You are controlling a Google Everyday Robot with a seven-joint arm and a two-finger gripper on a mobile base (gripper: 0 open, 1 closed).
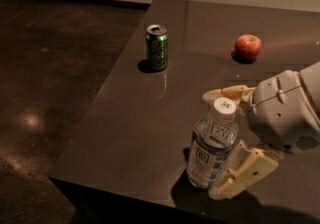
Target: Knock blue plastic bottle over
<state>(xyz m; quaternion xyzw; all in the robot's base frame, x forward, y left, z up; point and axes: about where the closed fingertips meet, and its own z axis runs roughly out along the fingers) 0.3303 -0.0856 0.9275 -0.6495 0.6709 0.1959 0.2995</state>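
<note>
The blue plastic bottle [212,144] stands upright near the front edge of the dark table [150,118]. It is clear, with a white cap bearing a green mark and a blue-and-white label. My gripper [220,143] comes in from the right and is open. One finger [227,93] lies behind the bottle's cap and the other [242,170] is in front, at the bottle's lower right. The bottle stands between them; I cannot tell whether they touch it.
A green drink can [157,47] stands upright at the table's back left. A red apple [248,46] lies at the back right. The table's left and front edges drop to a dark floor [45,93].
</note>
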